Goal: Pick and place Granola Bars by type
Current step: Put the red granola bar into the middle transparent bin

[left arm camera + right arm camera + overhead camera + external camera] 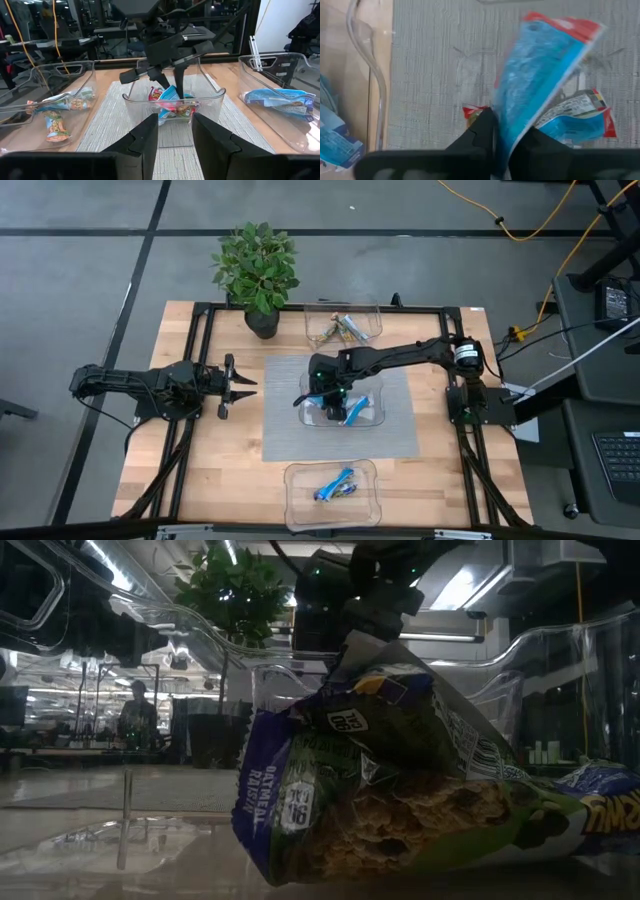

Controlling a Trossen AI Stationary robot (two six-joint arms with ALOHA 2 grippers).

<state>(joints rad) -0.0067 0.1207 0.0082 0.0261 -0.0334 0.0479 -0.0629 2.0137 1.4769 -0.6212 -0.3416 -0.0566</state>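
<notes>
**Right arm lifting a blue bar out of the middle bin; sort roughly half done**

Left gripper [243, 385] waits at the table's left side, off the grey mat [285, 445], fingers apart with a narrow gap, holding nothing. It points toward the middle bin [378, 416].

Middle of the table: right gripper [322, 394] is down inside the middle bin, fingers closed on one end of a blue bar [540, 75]. In the right wrist view the bar stands up from between the fingers, clear of the other bars below it. At least two or three more bars [172, 106] sit in that bin, red-and-blue wrappers; exact count unclear.

Far bin [375, 312], next to the plant [256, 268], holds a few green/brown bars [340, 328]. Near bin [292, 480] holds a few blue bars [335, 484].

Progress, as a judgement: both end bins already have bars by type, so part of the sort is done. Left to do: place the held blue bar, likely in the near bin with the other blue ones, then clear what's left in the middle bin.
</notes>
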